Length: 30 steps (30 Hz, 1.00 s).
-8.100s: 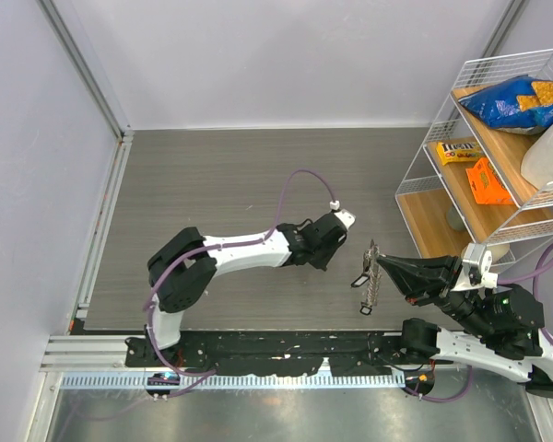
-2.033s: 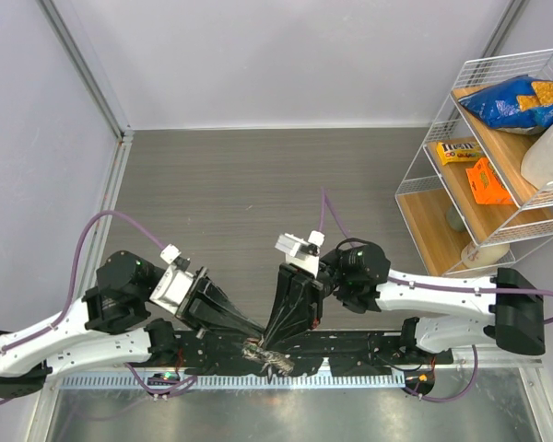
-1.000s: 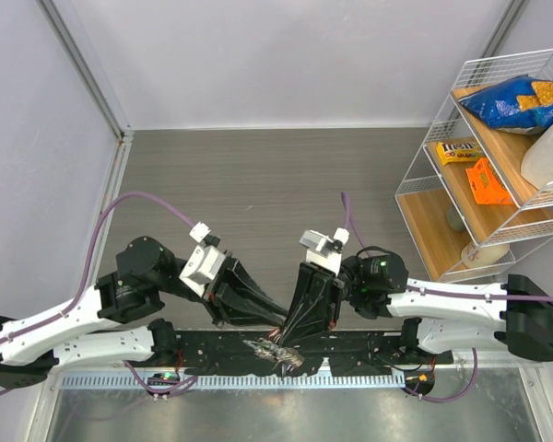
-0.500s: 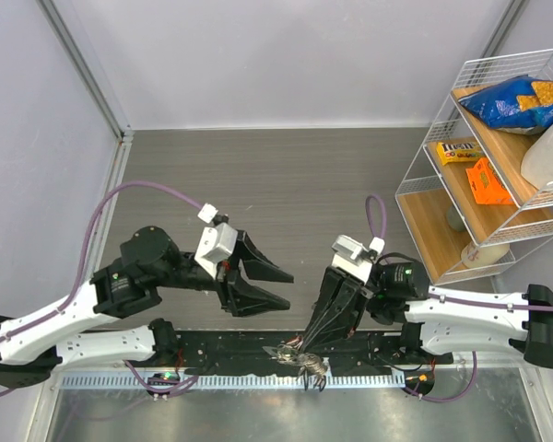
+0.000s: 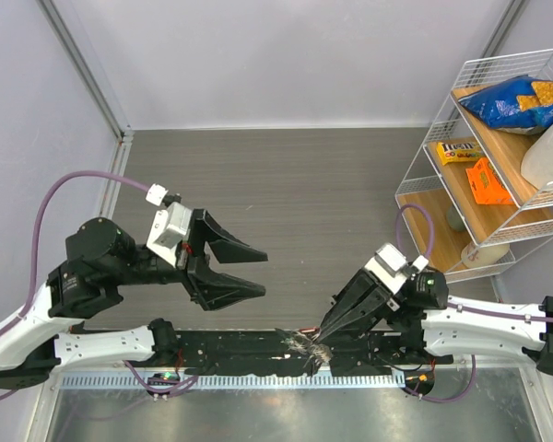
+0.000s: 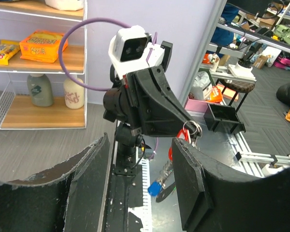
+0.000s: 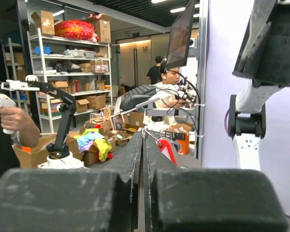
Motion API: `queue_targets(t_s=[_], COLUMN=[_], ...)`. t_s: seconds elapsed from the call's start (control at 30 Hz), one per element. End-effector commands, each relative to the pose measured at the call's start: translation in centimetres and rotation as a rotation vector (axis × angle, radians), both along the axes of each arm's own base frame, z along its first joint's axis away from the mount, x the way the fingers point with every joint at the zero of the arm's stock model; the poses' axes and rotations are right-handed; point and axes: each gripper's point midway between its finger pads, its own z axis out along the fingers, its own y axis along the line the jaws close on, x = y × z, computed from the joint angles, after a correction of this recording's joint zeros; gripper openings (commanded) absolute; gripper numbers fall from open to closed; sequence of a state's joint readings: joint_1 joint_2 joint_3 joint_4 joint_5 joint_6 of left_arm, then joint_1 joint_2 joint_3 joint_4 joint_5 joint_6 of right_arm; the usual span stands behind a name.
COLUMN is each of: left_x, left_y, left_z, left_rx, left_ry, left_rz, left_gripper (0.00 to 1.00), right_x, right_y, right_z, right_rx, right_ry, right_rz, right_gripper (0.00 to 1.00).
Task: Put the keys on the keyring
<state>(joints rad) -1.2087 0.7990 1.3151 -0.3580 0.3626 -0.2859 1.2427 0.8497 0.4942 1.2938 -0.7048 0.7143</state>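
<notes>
My right gripper is shut on the keyring, a thin wire ring pinched at its fingertips. Below the ring hang a red-headed key, a silver beaded strip and a blue-headed key. From above, this bundle of keys dangles over the black rail at the near edge. In the right wrist view the ring wire and the red key stick out past the closed fingertips. My left gripper is open and empty, well left of the bundle, pointing at it.
A wire shelf rack stands at the right with snack packets and bottles. The black base rail and a metal strip run along the near edge. Purple cables loop off both arms.
My left gripper opened, let go of the bundle and drew back to the left. My right gripper carried the ring and keys to the right along the near edge.
</notes>
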Motion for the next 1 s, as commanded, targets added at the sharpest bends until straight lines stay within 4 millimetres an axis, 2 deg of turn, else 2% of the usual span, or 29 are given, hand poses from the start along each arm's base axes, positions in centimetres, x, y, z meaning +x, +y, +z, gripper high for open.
queue_targets(t_s=[0.0, 0.17, 0.3, 0.57, 0.77, 0.9, 0.97], left_x=[0.3, 0.2, -0.4, -1.2, -1.5, -1.5, -1.4], left_y=[0.0, -0.2, -0.4, -1.7, -1.6, -1.3, -1.2], left_z=[-0.3, -0.6, 0.1, 0.4, 0.8, 0.6, 0.3], left_rx=[0.032, 0.035, 0.019, 0.049, 0.054, 0.065, 0.074], left_ry=[0.037, 0.059, 0.07, 0.082, 0.061, 0.052, 0.045], left_rz=[0.02, 0.01, -0.028, -0.102, -0.121, -0.114, -0.107], left_gripper=[0.59, 0.59, 0.59, 0.58, 0.58, 0.58, 0.58], right_x=[-1.4, -1.6, -0.8, 1.1, 2.8, 5.1, 6.3], right_y=[-6.0, -7.3, -7.6, -5.7, -4.5, -4.2, -3.2], right_z=[5.4, 5.9, 6.1, 6.3, 6.3, 6.8, 6.4], right_rx=[0.427, 0.512, 0.56, 0.574, 0.593, 0.569, 0.499], right_ry=[-0.158, -0.219, -0.23, -0.245, -0.281, -0.218, -0.198], right_rz=[-0.096, -0.167, -0.25, -0.382, -0.517, -0.64, -0.685], right_gripper=[0.06, 0.06, 0.06, 0.06, 0.06, 0.06, 0.06])
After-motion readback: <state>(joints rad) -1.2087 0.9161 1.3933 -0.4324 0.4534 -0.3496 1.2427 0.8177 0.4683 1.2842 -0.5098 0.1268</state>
